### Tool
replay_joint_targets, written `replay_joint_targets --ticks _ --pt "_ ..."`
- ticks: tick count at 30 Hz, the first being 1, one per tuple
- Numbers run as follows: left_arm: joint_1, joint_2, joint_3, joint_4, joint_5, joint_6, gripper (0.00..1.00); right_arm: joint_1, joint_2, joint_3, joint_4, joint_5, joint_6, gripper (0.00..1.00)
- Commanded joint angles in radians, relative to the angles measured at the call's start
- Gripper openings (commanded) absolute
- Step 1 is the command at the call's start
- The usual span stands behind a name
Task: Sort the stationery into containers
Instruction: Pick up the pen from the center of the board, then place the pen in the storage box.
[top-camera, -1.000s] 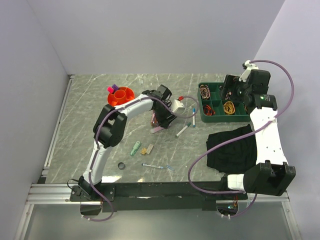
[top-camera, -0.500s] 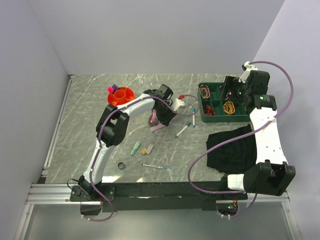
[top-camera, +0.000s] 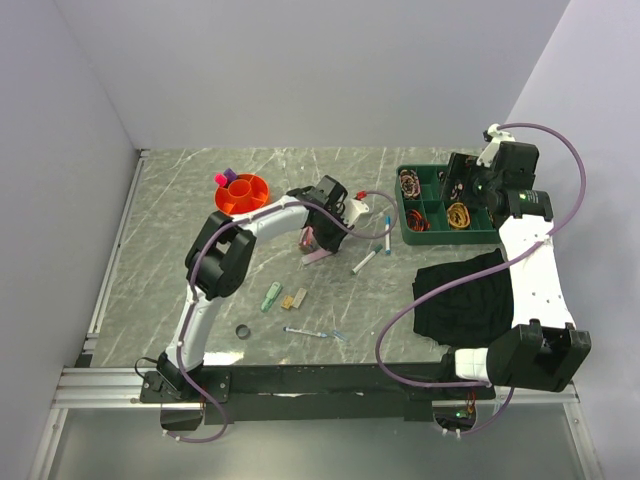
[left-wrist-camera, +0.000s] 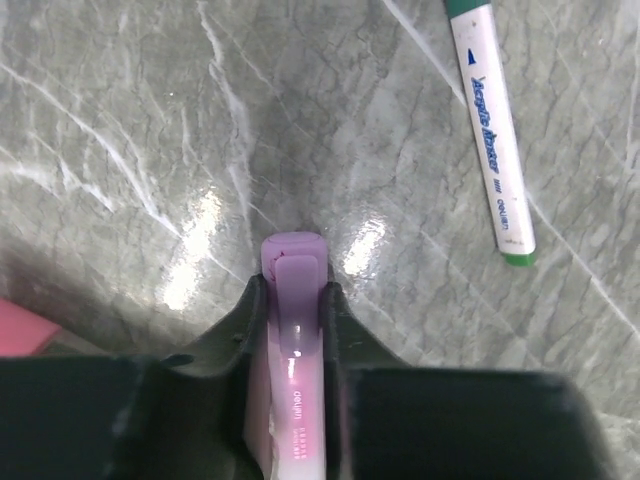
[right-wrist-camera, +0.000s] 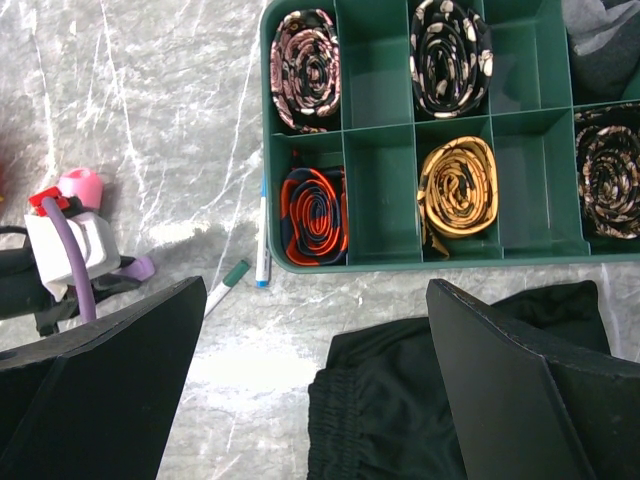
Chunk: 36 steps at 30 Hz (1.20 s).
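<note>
My left gripper (left-wrist-camera: 293, 292) is shut on a pink tube (left-wrist-camera: 296, 350) with a purple cap, both fingers pressed against its sides just above the marble table. From above, the left gripper (top-camera: 316, 243) is at mid-table with the pink tube (top-camera: 316, 257) under it. The orange pot (top-camera: 243, 191) stands to the back left with pink and purple caps sticking out. A white pen with green ends (left-wrist-camera: 490, 130) lies beside the grip. My right gripper (right-wrist-camera: 320, 380) hangs open and holds nothing, above the green divided tray.
A green divided tray (top-camera: 447, 232) with coiled bands sits at the back right. Two white pens (top-camera: 366, 262) lie left of it. A green clip (top-camera: 271, 296), yellow eraser (top-camera: 294, 298), black ring (top-camera: 242, 331) and thin pen (top-camera: 312, 332) lie nearer the front.
The left gripper's jaws have closed onto the pink tube, and the wrist has shifted slightly. The right arm has not moved.
</note>
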Motion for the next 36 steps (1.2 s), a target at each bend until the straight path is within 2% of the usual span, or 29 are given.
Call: replay_joint_targets --ticks 1,5,8,11,14,19,20,23,28,36 --pt "-0.021 0.046 -0.068 -0.079 -0.029 -0.066 0.01 -0.007 -0.021 -0.002 0.019 -0.001 0.002 1.0" --pt "-0.021 -0.076 -0.019 -0.072 0.09 -0.085 0.01 -0.009 -0.025 0.015 0.008 0.008 -0.011 1.0" --pt "-0.013 -0.179 0.092 -0.073 0.21 -0.086 0.01 -0.009 -0.024 0.025 0.007 0.017 -0.016 1.0" --pt "0.031 -0.298 0.106 0.069 0.307 -0.108 0.01 -0.009 -0.022 0.018 0.02 0.022 -0.008 1.0" --pt "0.117 -0.404 0.005 0.343 0.419 -0.196 0.01 -0.009 -0.019 0.008 0.036 0.02 0.004 1.0" --pt "0.314 -0.425 -0.044 0.548 0.594 -0.341 0.05 -0.009 -0.011 0.009 0.043 0.038 -0.01 1.0" --pt "0.345 -0.44 -0.072 0.664 0.601 -0.369 0.06 -0.009 -0.008 0.009 0.043 0.04 -0.017 1.0" --pt "0.459 -0.452 -0.172 0.859 0.614 -0.447 0.05 -0.009 -0.002 0.008 0.053 0.049 -0.022 1.0" --pt "0.589 -0.408 -0.187 0.918 0.623 -0.441 0.06 -0.009 0.021 0.017 0.054 0.051 -0.022 1.0" --pt "0.678 -0.321 -0.181 0.964 0.623 -0.441 0.05 -0.006 0.056 0.051 0.042 0.06 -0.03 1.0"
